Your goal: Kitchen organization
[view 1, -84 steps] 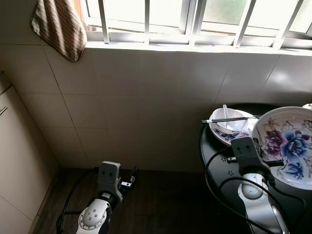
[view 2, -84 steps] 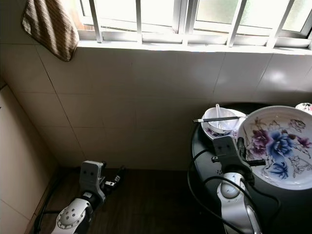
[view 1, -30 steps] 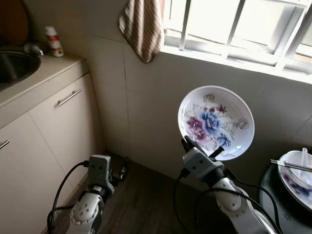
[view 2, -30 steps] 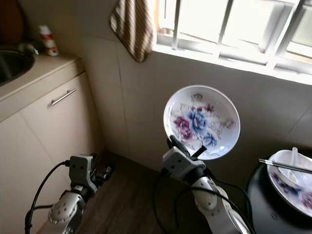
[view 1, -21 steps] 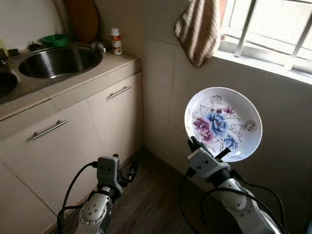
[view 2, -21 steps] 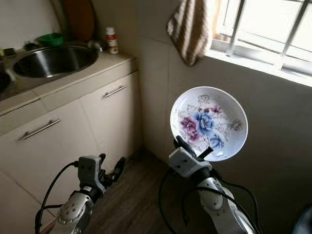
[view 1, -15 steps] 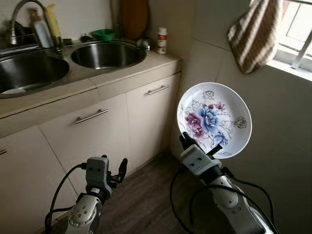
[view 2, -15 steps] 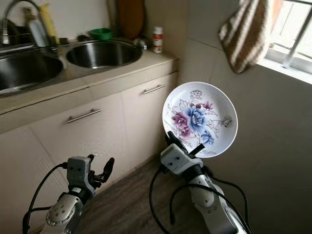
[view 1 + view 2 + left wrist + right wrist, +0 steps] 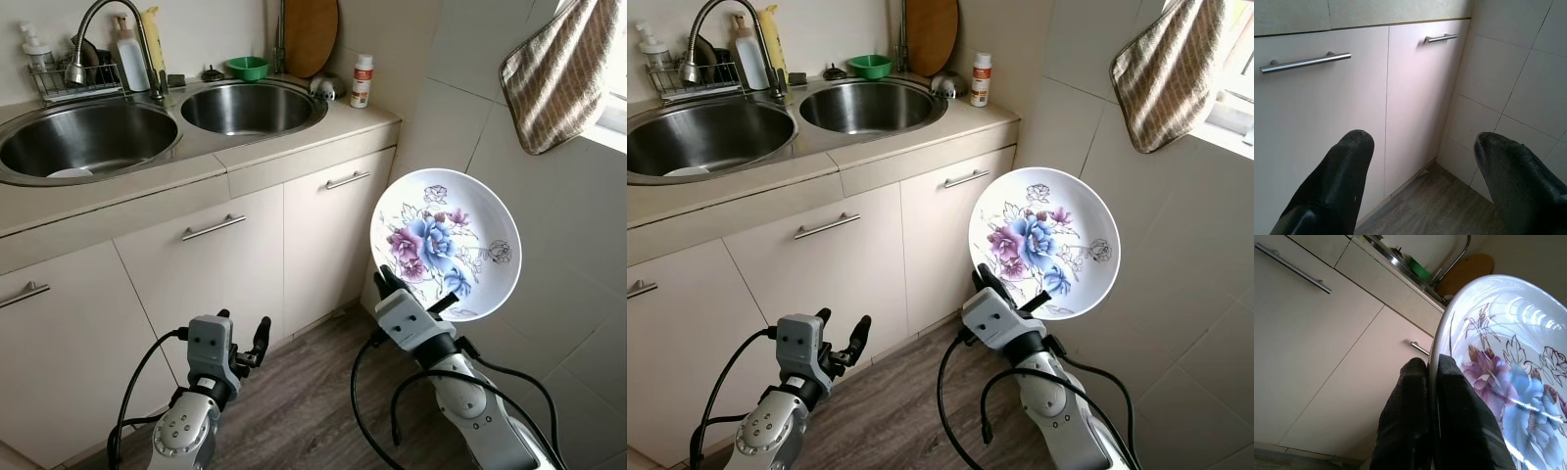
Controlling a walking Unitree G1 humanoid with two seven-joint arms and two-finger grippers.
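A double sink (image 9: 147,122) is set into the worktop (image 9: 294,147). Behind the sink stand a tap (image 9: 98,29), a wire rack (image 9: 73,83), two bottles (image 9: 127,59), a green bowl (image 9: 247,68) and a wooden board (image 9: 311,34). Right of the sink is a small white bottle (image 9: 361,81). Below it are cabinet doors (image 9: 245,264) with bar handles (image 9: 213,227). Far right of the sink hangs a striped towel (image 9: 563,78).

Beige counter (image 9: 294,147) with two steel sinks (image 9: 250,108), well beyond the right gripper (image 9: 411,305); a white bottle (image 9: 361,81) stands on its corner.
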